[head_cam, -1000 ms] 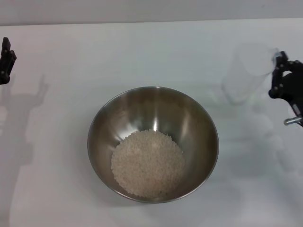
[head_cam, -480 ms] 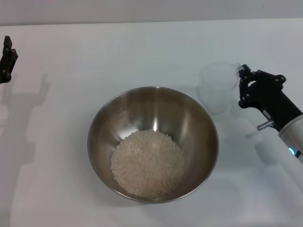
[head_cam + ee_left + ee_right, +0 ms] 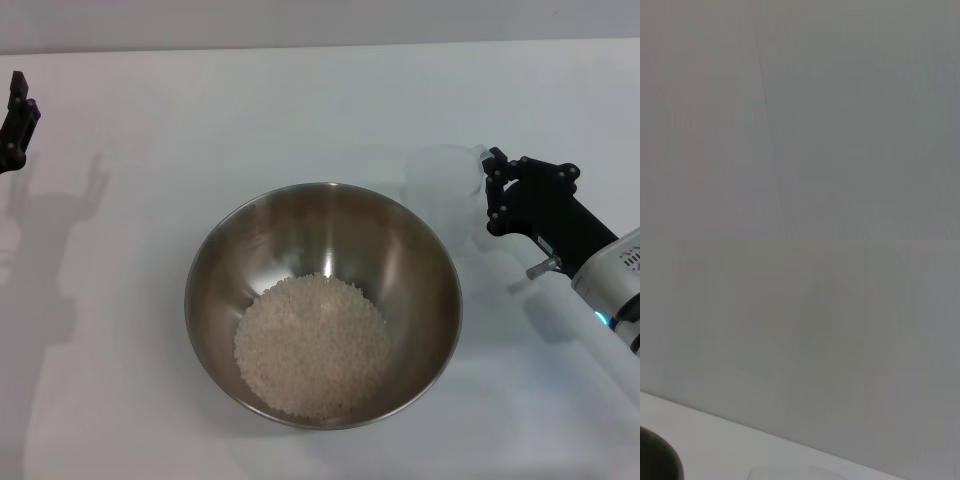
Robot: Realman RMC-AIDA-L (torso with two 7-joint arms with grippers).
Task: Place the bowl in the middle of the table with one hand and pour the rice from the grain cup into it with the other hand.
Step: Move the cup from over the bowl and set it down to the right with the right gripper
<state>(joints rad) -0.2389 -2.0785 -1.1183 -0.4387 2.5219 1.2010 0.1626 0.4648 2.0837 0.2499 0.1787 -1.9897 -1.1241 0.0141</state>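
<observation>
White table [image 3: 300, 110], bowl [image 3: 215, 270] holding rice [image 3: 312, 345], right gripper [image 3: 490, 190] clamped on empty-looking grain cup [image 3: 443, 190], left gripper [image 3: 14, 125] unclear

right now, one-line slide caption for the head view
Rice covers the bottom of the bowl mid-table; right gripper holds the grain cup beside it.

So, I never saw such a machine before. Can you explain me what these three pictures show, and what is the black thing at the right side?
This is a robot with two arms. The big picture is taken from its head, looking down at a white table. In the middle stands a steel bowl with rice in it. The black thing is the right tool, the grasping end of the right arm; it holds a clear grain cup beside the bowl. The left tool waits at the far left edge. The other two pictures come from cameras on the wrists; they show almost only plain grey.
</observation>
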